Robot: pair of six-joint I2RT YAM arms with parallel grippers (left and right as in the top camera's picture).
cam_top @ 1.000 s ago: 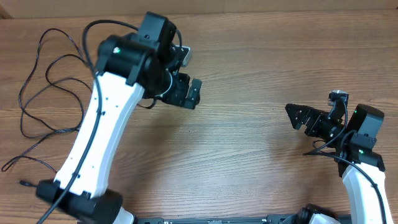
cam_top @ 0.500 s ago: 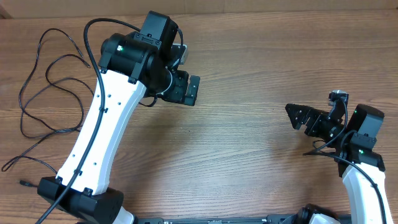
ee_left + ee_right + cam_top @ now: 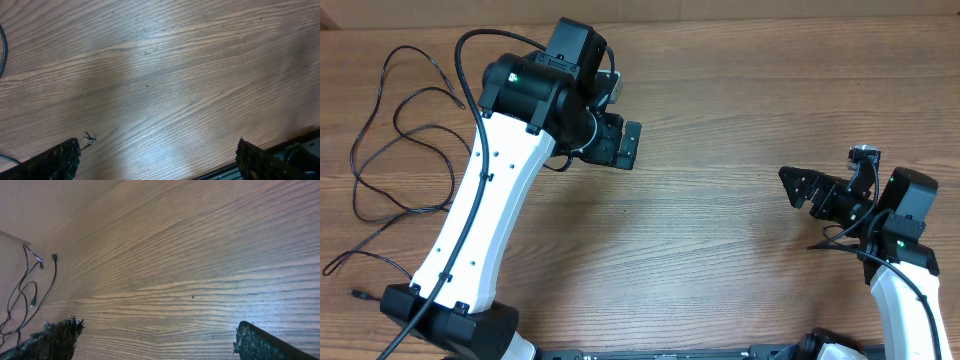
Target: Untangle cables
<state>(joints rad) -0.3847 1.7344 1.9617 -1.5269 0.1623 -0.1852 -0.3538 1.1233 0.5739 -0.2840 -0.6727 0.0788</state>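
My left tool is spread wide over the bench, gripping nothing. My right tool is likewise spread. The cables lie looped at the bench's left side, apart from both.

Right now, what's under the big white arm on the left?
Mostly bare wooden table. The thin black cables lie beside the left arm, and at least one strand seems to slip beneath it low down. Where it goes under there is covered.
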